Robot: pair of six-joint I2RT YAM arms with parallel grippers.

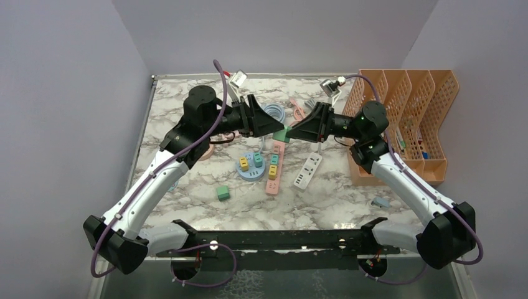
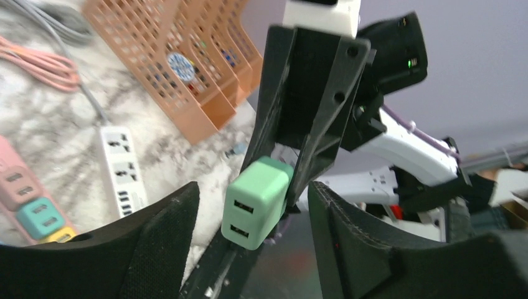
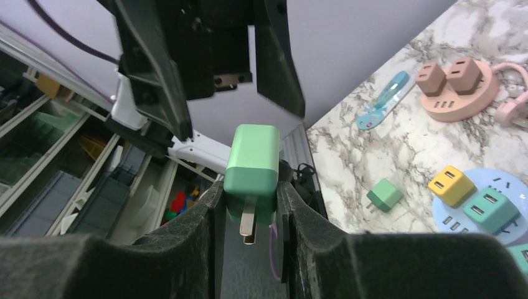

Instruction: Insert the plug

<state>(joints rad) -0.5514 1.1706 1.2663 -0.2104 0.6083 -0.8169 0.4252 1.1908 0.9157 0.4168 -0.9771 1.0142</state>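
Right gripper: clamped on the green plug, one pad on each side of its lower body.
Left gripper: jaws partly open and standing either side of the same plug, a gap showing on both sides; it holds nothing.
Green plug, place: in the air between the two gripper tips, above the far middle of the table, over the far end of the pink power strip.
Green plug, look: mint-green block with rounded edges and a smooth matt shell. Two USB ports sit on the face turned to the left gripper; flat metal prongs sit on the opposite face, pointing back into the right gripper.
Step in hand: by the look of it, a mid-air handover from right to left; insertion not yet begun.
Next move calls for: the left jaws to shut square on the plug's flat sides before the right lets go, then a carry with the prongs turned down to a free socket.
Risk: a skewed pinch could twist the plug or drop it.
Pink power strip: lies near-to-far at table centre, teal and yellow cubes already seated.
White power strip: just right of the pink one, apparently unoccupied.
Round blue socket hub: left of the pink strip, cubes seated in it.
Orange file racks: far right edge.
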